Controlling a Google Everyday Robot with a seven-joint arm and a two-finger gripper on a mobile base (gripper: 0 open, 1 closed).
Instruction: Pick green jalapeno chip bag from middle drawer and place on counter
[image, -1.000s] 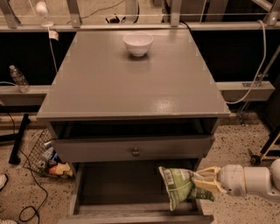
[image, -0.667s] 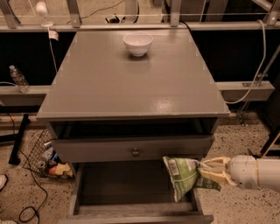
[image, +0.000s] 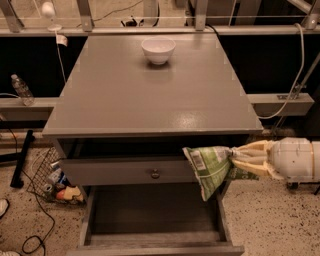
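The green jalapeno chip bag (image: 210, 167) hangs in the air at the cabinet's right front, above the open middle drawer (image: 150, 212) and below the counter (image: 150, 90) edge. Its barcode faces me. My gripper (image: 236, 161) reaches in from the right and is shut on the bag's right end. The drawer's grey floor is bare.
A white bowl (image: 158, 49) sits at the back middle of the counter. The shallower drawer front with a round knob (image: 155, 174) is just left of the bag. A wire basket of clutter (image: 57, 182) and cables lie on the floor at left. A water bottle (image: 22, 90) stands on the left ledge.
My gripper has lifted the bag up out of the drawer; it now hangs higher, level with the knobbed drawer front.
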